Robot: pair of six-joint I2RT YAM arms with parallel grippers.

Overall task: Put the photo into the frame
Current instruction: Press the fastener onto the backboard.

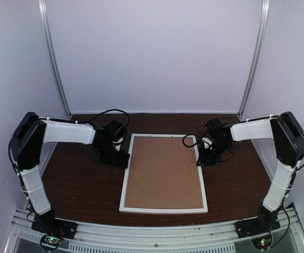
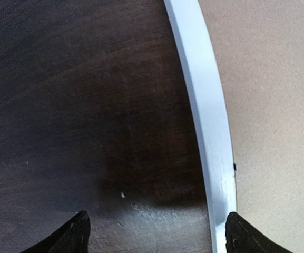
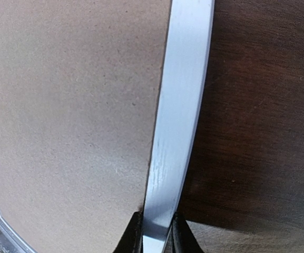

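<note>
Now, brown board (image 1: pixel 164 171) inside the frame (image 1: pixel 162 210); right pincer (image 3: pixel 157 232) tight on its edge, left pincer (image 2: pixel 159 234) wide, empty.

frame (image 1: pixel 164 210) lies flat mid-table (image 1: pixel 83 190), board (image 1: pixel 164 171) set in it, facing up. left gripper (image 1: pixel 121 158) sits at the frame's left rail, far end: 1 finger over the table, 1 at the rail. right gripper (image 1: pixel 202 157) is opposite on the right rail, 2 fingers astride it.

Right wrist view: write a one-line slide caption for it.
Right gripper pinching the white rail of the frame, brown backing board on one side and dark table on the other.
</note>
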